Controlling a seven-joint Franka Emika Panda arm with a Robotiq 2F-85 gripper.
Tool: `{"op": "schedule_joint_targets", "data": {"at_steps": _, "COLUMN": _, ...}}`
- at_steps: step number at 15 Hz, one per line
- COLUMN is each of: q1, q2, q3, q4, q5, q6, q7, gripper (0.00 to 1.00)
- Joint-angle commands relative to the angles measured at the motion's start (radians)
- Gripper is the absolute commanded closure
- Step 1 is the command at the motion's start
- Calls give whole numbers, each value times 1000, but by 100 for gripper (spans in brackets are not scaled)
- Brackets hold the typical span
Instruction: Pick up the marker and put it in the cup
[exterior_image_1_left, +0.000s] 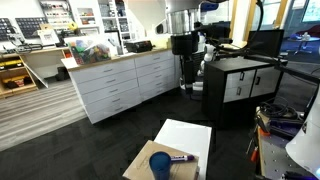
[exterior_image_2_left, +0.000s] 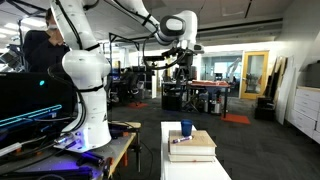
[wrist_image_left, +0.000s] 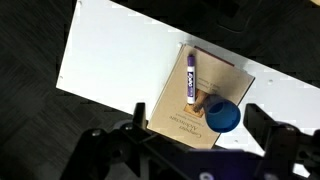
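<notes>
While the marker (wrist_image_left: 190, 78) lies flat on the book (wrist_image_left: 168, 118), nothing is touching it, and that tells us where we are: the pick has not begun. It sits out in the open, white barrel and purple label facing up in the wrist view, long sides free, which I'd say gives the jaws a clean line to close across it. Its lower end comes just beside the cup (wrist_image_left: 222, 117); whether they touch I cannot tell, and a small reddish patch shows between them that I can't make out. The cup stands upright, mouth up, dark blue inside, nothing in it that I can see, so the drop looks like a short hop once the marker is lifted. Both rest on the brown book, which lies on the white table (wrist_image_left: 110, 50). Above it all hangs the gripper (wrist_image_left: 197, 112), looking straight down, jaws spread wide apart and holding nothing, a dark finger (wrist_image_left: 262, 122) at either side of the view. In an exterior view the gripper (exterior_image_2_left: 178, 62) is high over the table, well apart from the marker, at the end of the white arm (exterior_image_2_left: 85, 70). My read: a descent with the jaws turned across the barrel comes next, and the risk is clipping the cup so close by.
</notes>
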Motion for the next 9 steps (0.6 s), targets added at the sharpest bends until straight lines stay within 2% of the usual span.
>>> {"op": "schedule_joint_targets", "data": {"at_steps": 1, "q1": 25, "q2": 49, "q3": -8, "q4": -11, "q5": -5, "q6": 59, "q7": -39, "gripper": 0}}
{"op": "schedule_joint_targets", "data": {"at_steps": 5, "q1": 44, "q2": 112, "q3": -10, "q4": -35, "q5": 16, "q6": 169, "q7": -91, "gripper": 0}}
{"op": "schedule_joint_targets", "data": {"at_steps": 9, "q1": 48, "q2": 149, "q3": -8, "q4": -70, "q5": 28, "q6": 232, "q7": -108, "gripper": 0}}
